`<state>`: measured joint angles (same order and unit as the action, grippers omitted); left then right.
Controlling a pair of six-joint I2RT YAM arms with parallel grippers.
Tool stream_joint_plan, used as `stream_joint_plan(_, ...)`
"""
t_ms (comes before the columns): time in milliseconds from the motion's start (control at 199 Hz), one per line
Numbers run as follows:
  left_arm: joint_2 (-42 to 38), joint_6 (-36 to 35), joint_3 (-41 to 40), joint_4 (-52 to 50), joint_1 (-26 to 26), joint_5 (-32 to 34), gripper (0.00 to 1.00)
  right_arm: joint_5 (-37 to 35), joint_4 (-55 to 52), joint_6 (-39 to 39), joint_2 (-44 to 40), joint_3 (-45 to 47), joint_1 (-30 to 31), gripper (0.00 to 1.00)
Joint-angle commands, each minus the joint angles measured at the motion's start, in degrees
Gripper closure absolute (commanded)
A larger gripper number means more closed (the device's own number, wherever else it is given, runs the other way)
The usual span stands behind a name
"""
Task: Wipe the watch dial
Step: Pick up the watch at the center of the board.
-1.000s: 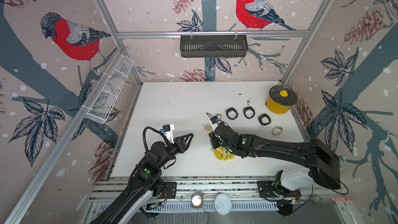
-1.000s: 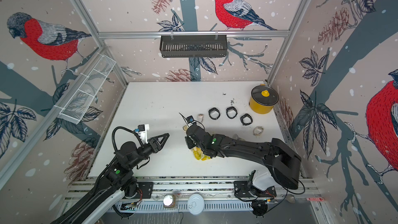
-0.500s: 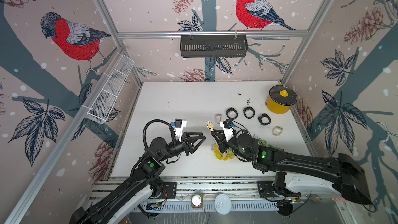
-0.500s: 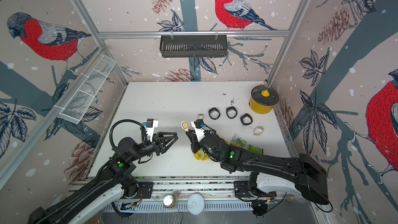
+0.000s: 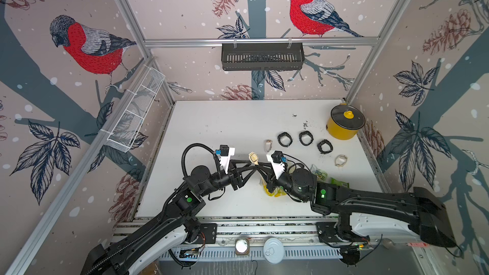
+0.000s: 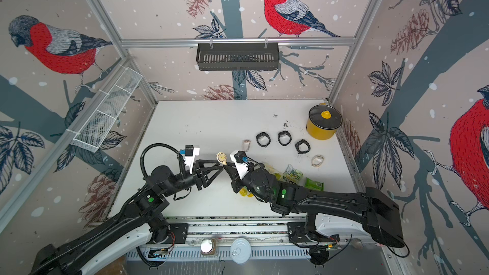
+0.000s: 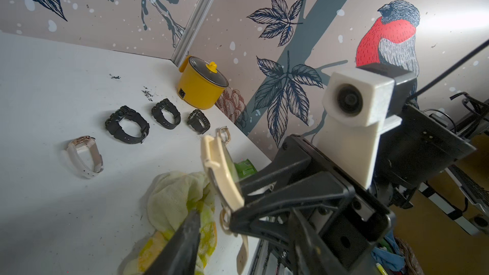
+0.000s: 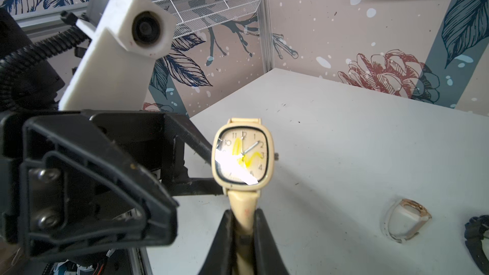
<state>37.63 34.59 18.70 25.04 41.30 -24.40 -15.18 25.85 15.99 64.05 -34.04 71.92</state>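
A cream watch with a square case is held upright off the table, and its dial bears a yellow scribble. My right gripper is shut on its lower strap. In both top views the watch sits between the two arms. My left gripper is open. Its two fingers reach the side of the case, and I cannot tell whether they touch it. A yellow-and-white cloth lies loose on the table below, partly hidden under the right arm.
Three black watches and two pale ones lie behind. A yellow pot stands at the back right. Green packets lie beside the right arm. A black basket and a white wire basket hang on the walls.
The right gripper has lifted the watch up from over the cloth. The left arm has swung right, bringing its open fingers up to the watch case.
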Motion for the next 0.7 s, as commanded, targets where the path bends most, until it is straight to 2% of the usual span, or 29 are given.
stream_joint_plan(0, 0.4, -0.6, 0.6, 1.0, 0.0, 2.0, 0.49, -0.8, 2.9, -1.6, 0.4, -0.2, 0.7, 0.86)
stream_joint_plan(180, 1.0, -0.6, 0.2, 1.8, 0.0, 1.5, 0.61, -1.8, 3.3, -2.0, 0.7, -0.5, 1.3, 0.86)
stream_joint_plan(426, 0.5, -0.9, -0.2, 1.4, 0.0, 2.2, 0.64, -2.0, 3.8, -2.3, 0.2, -0.1, 1.4, 0.87)
stream_joint_plan(607, 0.6, 0.2, -0.2, 1.1, 0.0, 3.2, 0.76, -1.5, 4.8, -2.6, 0.3, 0.4, 1.6, 0.86)
stream_joint_plan(697, 0.7, 0.8, 0.0, 1.2, 0.0, 3.6, 0.77, -1.3, 5.5, -3.1, 0.3, 0.7, 1.7, 0.86)
